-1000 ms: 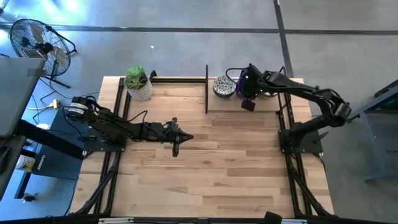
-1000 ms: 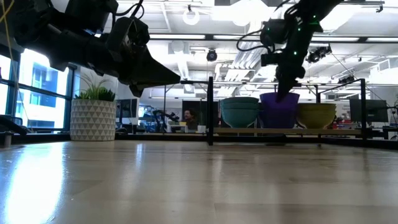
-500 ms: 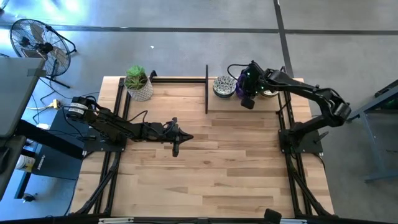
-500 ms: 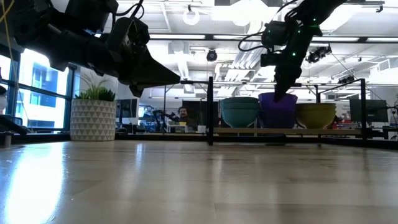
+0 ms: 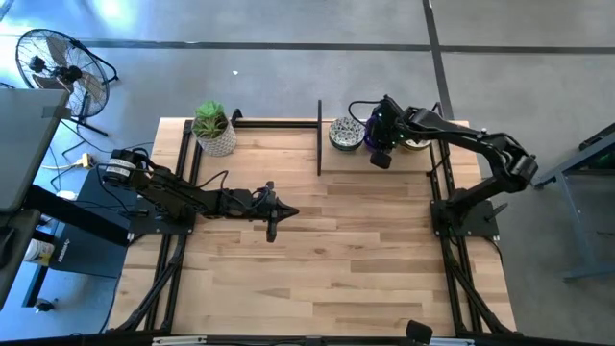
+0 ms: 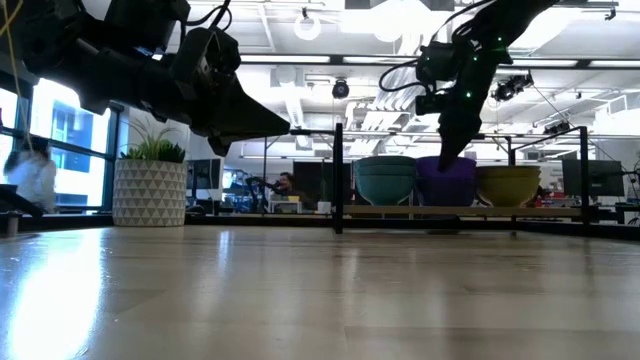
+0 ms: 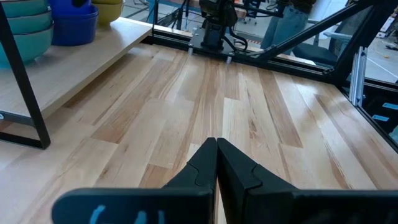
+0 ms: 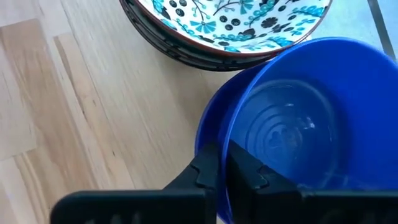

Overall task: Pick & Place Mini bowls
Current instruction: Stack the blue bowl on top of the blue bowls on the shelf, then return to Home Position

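Note:
The mini bowls stand in stacks on a raised wooden shelf (image 6: 400, 211) at the table's far right: a patterned cream stack (image 5: 345, 133) (image 8: 230, 18), a purple bowl (image 5: 369, 131) (image 6: 447, 182) (image 8: 298, 124) and a yellowish one (image 6: 512, 183). My right gripper (image 5: 381, 159) (image 6: 448, 153) (image 8: 222, 171) is at the purple bowl's near rim, shut on it. My left gripper (image 5: 272, 227) (image 7: 216, 163) hangs shut above the table's middle left, touching nothing. My right gripper pinches the purple bowl's wall at its near rim (image 8: 208, 142), one finger (image 8: 249, 177) inside the bowl and one (image 8: 202, 174) outside. It comes from above, pointing down. The bowl sits level on the stack on the shelf.
A black upright post (image 5: 319, 137) and frame bars bound the shelf's left side. A white pot with a green plant (image 5: 214, 130) (image 6: 148, 190) stands at the far left. Bare wooden tabletop (image 5: 356, 250) spreads across the middle and near side.
My right gripper has shifted a little toward the table's left and far edge, along the purple bowl's rim. The purple bowl's top edge stands slightly lower in the low view than before.

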You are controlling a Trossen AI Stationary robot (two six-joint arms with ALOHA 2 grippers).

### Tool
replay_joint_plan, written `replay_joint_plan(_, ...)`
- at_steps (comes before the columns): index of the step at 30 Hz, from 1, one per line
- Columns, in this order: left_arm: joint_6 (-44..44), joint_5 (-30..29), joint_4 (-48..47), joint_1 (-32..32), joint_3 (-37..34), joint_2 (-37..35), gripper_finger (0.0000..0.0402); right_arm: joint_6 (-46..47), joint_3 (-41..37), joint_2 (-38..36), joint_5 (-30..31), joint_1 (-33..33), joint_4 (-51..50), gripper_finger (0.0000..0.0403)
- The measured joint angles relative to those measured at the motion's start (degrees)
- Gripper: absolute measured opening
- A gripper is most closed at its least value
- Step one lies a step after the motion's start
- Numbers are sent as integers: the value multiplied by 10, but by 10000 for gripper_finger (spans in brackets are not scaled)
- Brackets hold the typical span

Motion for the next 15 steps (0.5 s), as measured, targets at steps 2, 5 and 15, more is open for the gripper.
replay_joint_plan(2, 0, 0, 0, 0, 0, 0, 3, 0, 0, 0, 1, 0, 0, 25)
replay_joint_plan(5, 0, 2, 0, 0, 0, 0, 3, 0, 0, 0, 1, 0, 0, 56)
replay_joint_plan(15, 1, 4, 0, 0, 0, 0, 3, 2, 0, -25, -1, 1, -5, 111)
